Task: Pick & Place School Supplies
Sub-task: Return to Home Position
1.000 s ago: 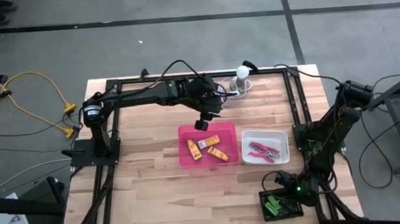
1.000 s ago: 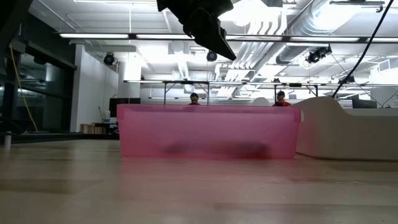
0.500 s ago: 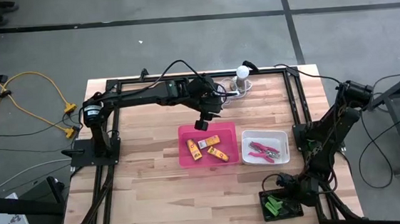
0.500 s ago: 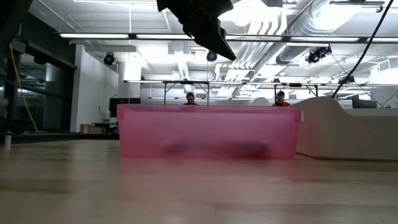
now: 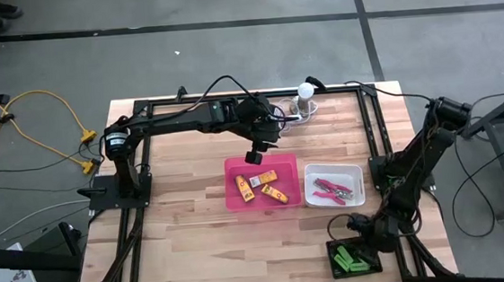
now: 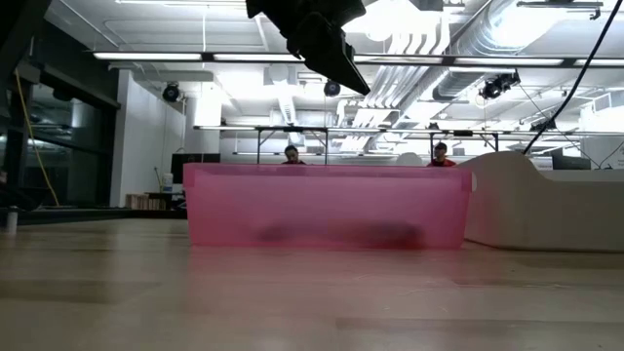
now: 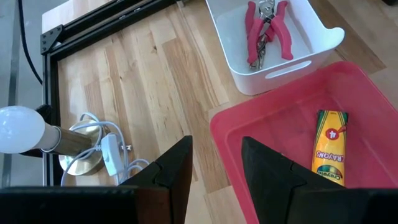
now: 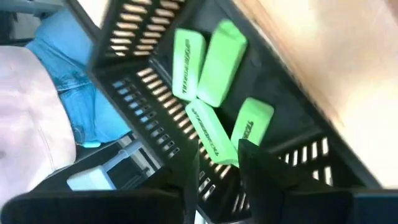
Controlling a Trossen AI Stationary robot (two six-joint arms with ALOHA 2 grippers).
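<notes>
Lower right, the right gripper (image 5: 358, 226) hung open over the black bin (image 8: 134, 93), green erasers (image 8: 221, 62) already inside; the left gripper (image 5: 255, 155) waited open, mid-frame.

Four green erasers (image 8: 221, 62). Three yellow-orange crayon boxes (image 5: 276, 193). Two pink-handled tools (image 7: 254, 28). Three trays: one black (image 8: 134, 81), one pink (image 7: 292, 112), one white (image 7: 292, 65). One white bulb (image 7: 18, 127) on a corded base.

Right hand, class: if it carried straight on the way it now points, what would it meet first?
Most likely the green erasers lying in the black bin. In the right wrist view the open right hand aims at the nearest one, though the depth is unclear.
</notes>
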